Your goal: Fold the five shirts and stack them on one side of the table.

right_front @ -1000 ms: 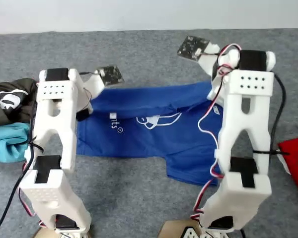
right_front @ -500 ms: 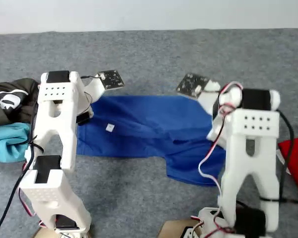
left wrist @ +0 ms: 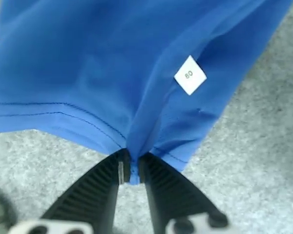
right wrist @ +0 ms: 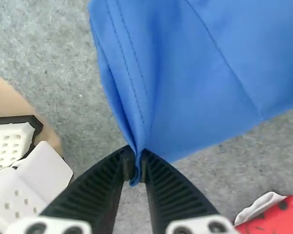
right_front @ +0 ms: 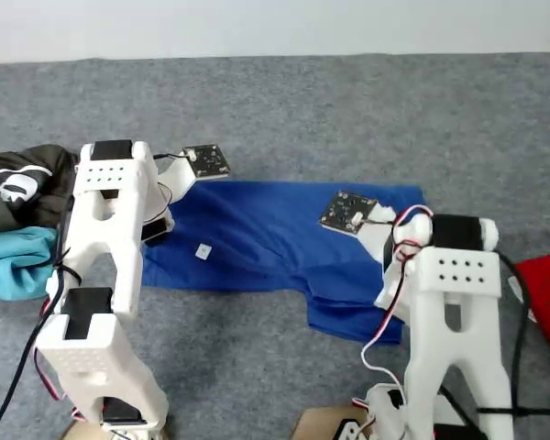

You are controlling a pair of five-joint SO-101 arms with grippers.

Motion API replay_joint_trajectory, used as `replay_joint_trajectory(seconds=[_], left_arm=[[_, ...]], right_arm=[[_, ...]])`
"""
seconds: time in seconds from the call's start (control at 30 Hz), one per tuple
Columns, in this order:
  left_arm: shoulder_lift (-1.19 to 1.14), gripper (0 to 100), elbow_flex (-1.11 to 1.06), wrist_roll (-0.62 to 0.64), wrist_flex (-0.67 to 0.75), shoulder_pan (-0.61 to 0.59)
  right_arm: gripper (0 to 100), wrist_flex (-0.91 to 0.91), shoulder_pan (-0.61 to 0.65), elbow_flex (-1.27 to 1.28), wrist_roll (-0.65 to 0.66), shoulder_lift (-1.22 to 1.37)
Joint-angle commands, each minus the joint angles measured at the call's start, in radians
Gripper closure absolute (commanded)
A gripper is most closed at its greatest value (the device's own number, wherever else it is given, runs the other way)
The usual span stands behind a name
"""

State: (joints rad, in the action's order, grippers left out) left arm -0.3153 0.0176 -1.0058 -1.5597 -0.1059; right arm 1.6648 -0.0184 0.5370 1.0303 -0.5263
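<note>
Two black pincers — left gripper (left wrist: 130,168), right gripper (right wrist: 134,168) — clench the blue fabric shirt (right_front: 266,234) by its hem; if I pull unevenly, either pinch may slip, skewing the fold.

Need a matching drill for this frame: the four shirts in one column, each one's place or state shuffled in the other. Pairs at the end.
Things:
1. blue shirt
2. red shirt
3. teal shirt
4. dark shirt

Places or states:
A. bunched at the high view's left edge, white print on top
B. pinched at its edge by the left gripper and by the right gripper
C. at the high view's right edge, partly cut off
D. at the left edge, against the dark one, nearer the high view's bottom edge

Pairs: 1-B, 2-C, 3-D, 4-A
</note>
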Motion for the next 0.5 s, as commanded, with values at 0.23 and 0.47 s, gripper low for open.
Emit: replay_joint_trajectory(seconds=[0.23, 0.47], left_arm=[[0.015, 85, 0.044, -0.009, -0.121, 0.003], [0.017, 85, 0.053, -0.011, -0.137, 0.000]], right_arm=[[78.3, 0.099, -0.008, -0.002, -0.006, -0.182], [78.3, 0.120, -0.008, -0.002, -0.006, -0.248]])
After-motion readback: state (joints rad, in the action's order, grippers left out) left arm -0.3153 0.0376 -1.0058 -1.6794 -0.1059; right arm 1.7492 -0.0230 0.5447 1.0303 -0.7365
